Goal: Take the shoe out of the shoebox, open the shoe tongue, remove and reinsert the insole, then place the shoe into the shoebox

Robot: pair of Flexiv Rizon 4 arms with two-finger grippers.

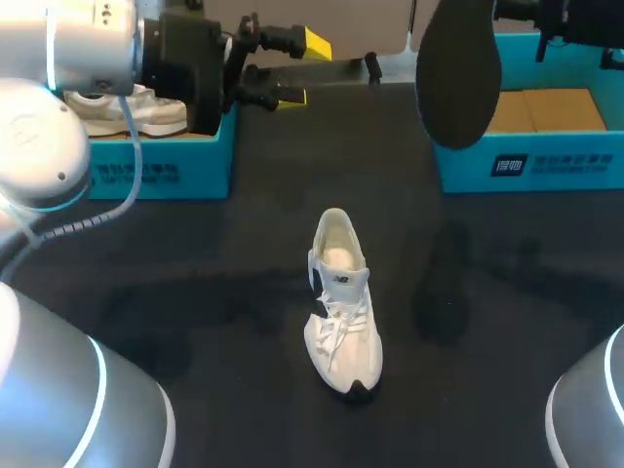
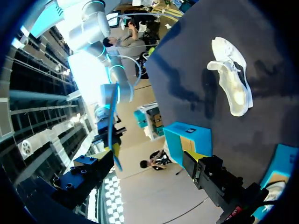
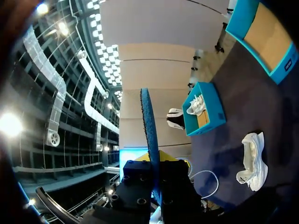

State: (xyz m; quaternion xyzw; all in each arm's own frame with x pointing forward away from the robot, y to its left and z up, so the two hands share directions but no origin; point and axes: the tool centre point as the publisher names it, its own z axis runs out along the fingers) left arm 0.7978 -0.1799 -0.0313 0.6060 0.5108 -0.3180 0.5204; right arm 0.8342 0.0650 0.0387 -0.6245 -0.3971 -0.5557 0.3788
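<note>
The right pincer [image 3: 156, 164], clenched on the insole [image 1: 458, 68], should hand it over to the left pincer; the left pincer [image 1: 303, 70] hangs released.

White print on the front wall of the right shoebox [image 1: 551, 164], dark blue print on the left shoebox [image 1: 146, 174] (neither legible from here), and a small dark logo on the tongue of the shoe [image 1: 341, 307].

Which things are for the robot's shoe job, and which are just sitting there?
For the job: white shoe on the table, dark insole in the right gripper, probably the empty shoebox.
Just sitting: other shoebox, spare shoe inside it.
</note>
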